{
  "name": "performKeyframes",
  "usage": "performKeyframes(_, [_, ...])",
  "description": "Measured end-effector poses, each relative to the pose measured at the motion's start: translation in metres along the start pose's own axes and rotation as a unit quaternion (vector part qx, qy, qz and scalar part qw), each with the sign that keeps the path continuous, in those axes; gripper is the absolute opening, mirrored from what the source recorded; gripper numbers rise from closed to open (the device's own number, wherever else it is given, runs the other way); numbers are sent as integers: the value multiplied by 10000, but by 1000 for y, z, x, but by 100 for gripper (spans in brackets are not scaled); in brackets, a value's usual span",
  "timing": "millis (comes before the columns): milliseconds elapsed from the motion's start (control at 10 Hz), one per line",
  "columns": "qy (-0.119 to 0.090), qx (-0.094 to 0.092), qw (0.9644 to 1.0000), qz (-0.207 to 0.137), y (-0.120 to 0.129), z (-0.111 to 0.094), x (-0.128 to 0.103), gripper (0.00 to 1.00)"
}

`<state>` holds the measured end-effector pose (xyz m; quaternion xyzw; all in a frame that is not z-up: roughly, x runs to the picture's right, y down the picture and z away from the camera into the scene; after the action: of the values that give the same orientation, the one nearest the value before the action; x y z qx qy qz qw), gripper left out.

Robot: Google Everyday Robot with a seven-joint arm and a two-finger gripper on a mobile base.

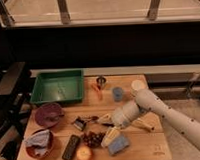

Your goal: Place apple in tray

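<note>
The small yellow-orange apple (84, 154) sits by the tabletop's (146, 143) bottom edge, just beside dark grapes (94, 139), well apart from the green tray (57, 73) at upper left, while the tool (101, 119) hangs wide-spread at mid-frame.

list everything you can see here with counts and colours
table: one, light wood, centre of view
tray: one, green, back left corner of the table
bowls: two, dark red, left side; one in front of the tray, one at the front corner holding a grey cloth
apple: one, yellow-orange, front edge
grapes: one cluster, dark, just behind the apple
flat bar: one, black, left of the apple
block: one, blue, right of the grapes
cup: one, blue, back middle
arm: one, white, reaching in from the right
gripper: one, open, holding nothing, over the table's middle
</note>
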<state>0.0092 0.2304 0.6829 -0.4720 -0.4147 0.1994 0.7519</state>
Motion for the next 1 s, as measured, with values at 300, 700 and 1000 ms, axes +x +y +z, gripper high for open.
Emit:
performKeyframes(300, [362,-108,9987,-352,3,18,12,80])
performKeyframes(700, [113,-309,9964,-781,10,39,24,80])
performKeyframes(1000, [-98,-361,9936,-1066,9,46,14,80])
